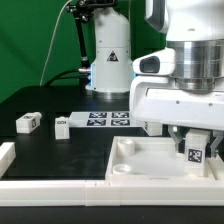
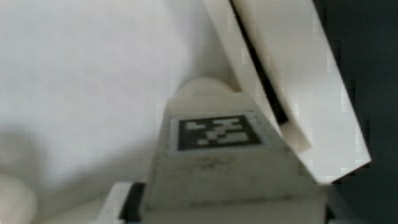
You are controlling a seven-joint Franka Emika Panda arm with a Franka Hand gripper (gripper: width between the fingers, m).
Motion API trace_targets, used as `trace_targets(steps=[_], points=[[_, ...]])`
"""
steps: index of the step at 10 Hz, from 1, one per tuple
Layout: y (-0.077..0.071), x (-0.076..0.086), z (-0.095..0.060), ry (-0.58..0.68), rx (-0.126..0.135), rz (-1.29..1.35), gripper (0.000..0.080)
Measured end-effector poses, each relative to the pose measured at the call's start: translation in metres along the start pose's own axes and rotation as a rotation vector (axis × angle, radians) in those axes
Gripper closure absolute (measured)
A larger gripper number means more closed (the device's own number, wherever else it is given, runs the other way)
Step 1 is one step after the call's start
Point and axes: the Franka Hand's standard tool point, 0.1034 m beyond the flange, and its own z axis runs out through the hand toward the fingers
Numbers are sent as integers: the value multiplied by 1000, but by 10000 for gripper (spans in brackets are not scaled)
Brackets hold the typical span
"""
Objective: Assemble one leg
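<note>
Here the gripper (image 1: 193, 143) hangs at the lower right of the exterior frame, its fingers pinching a leg (image 1: 195, 152), a small white block with a black-and-white tag facing the camera. The block sits upright between the fingers, long axis vertical, directly over the right part of the large white panel (image 1: 135, 160), which lies flat across the lower middle of the frame. Whether the block's base already touches the panel cannot be told; it is at least just above it. In the wrist view the same leg (image 2: 217, 140) fills the centre, tag showing, with one finger (image 2: 285, 90) running along its side. The coming move, judged from the task, turns on lining the leg's vertical axis with a corner socket of the panel beneath; no socket is clearly visible under the block in either view. Two more blocks (image 1: 27, 122) lie well apart at the middle left, beside the long tagged strip (image 1: 105, 119).
</note>
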Motion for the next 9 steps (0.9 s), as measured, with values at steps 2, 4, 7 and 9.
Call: trace_targets(steps=[2,4,7,9], points=[[8,2,-1,12,-14,169,502],[12,4,-1,21,-26,229,492],[14,5,-1,24,-32,252,302],[14,5,0,24,-33,252,199]])
